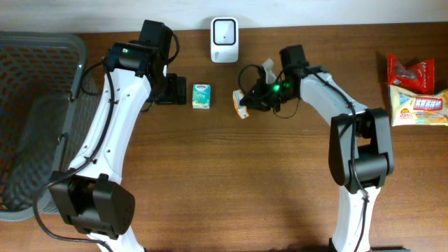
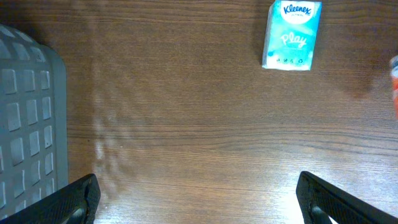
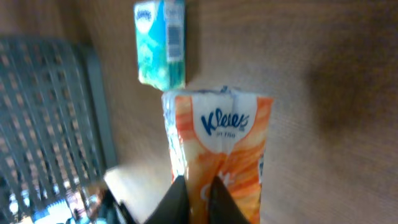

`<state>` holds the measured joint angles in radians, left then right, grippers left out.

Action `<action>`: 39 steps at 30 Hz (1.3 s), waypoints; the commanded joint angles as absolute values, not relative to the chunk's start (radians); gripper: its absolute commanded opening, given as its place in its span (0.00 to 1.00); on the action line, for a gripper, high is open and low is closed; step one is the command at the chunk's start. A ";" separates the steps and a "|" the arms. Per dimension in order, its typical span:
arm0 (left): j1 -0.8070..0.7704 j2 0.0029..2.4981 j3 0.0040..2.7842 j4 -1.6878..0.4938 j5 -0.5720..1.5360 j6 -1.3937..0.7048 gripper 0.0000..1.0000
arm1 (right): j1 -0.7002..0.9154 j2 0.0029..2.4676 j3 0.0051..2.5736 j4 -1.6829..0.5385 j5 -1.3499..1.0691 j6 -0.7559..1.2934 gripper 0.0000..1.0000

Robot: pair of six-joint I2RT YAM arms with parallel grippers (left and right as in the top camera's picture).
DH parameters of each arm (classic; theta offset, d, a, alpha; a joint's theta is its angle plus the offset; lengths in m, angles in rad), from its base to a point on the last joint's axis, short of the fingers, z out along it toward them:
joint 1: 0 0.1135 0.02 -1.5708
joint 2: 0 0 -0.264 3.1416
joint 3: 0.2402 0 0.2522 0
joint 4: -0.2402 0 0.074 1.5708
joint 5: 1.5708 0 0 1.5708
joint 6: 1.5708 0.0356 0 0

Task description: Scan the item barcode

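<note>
My right gripper (image 3: 200,196) is shut on an orange Kleenex tissue pack (image 3: 217,143), pinching its wrapper between narrow jaws. In the overhead view that orange pack (image 1: 240,103) sits mid-table at the right gripper (image 1: 253,98). A teal Kleenex pack (image 1: 201,96) lies just to its left, with a barcode on its side (image 3: 176,31). The white scanner (image 1: 224,31) stands at the table's back edge. My left gripper (image 2: 199,199) is open over bare wood, short of the teal pack (image 2: 292,34).
A grey mesh basket (image 1: 35,105) fills the left end of the table and shows in both wrist views (image 2: 28,124) (image 3: 50,112). Two snack packets, one red (image 1: 409,73) and one yellow (image 1: 418,106), lie at the far right.
</note>
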<state>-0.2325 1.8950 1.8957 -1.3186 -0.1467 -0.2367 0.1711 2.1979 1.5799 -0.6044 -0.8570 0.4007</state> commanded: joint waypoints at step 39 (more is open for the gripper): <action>-0.226 1.896 1.896 -1.317 -0.146 -0.250 0.99 | 0.192 2.200 1.512 -0.646 -0.606 0.271 0.48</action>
